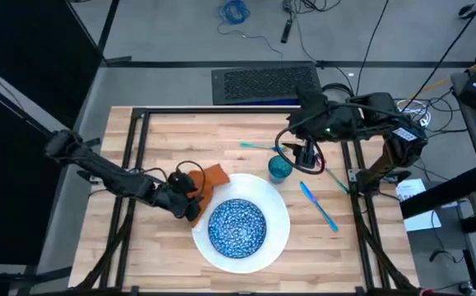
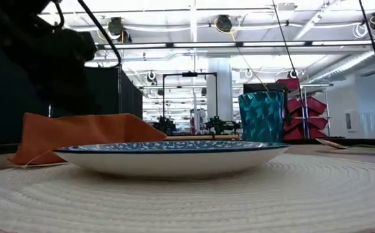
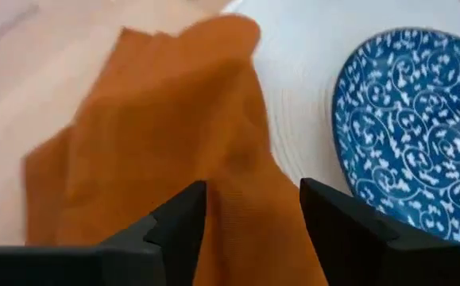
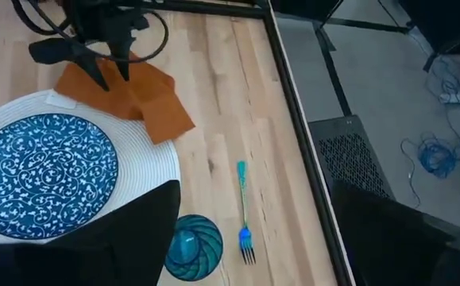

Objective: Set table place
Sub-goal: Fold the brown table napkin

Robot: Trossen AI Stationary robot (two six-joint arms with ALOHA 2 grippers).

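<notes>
Woven white placemat (image 2: 193,194) fills my low view's foreground on the butcher-block table (image 1: 172,131); bright workshop behind. Left gripper (image 3: 253,214) spread over the orange napkin (image 3: 158,135); right gripper (image 4: 253,238) open above the teal cup (image 4: 192,246).

The left gripper (image 3: 252,230) has its two dark fingers (image 3: 178,226) spread apart over an orange-brown napkin (image 3: 158,143), which lies rumpled on the light-wood table (image 3: 23,71). One corner of the napkin overlaps the white ribbed placemat (image 3: 293,119), which carries a blue patterned plate (image 3: 412,127).
</notes>
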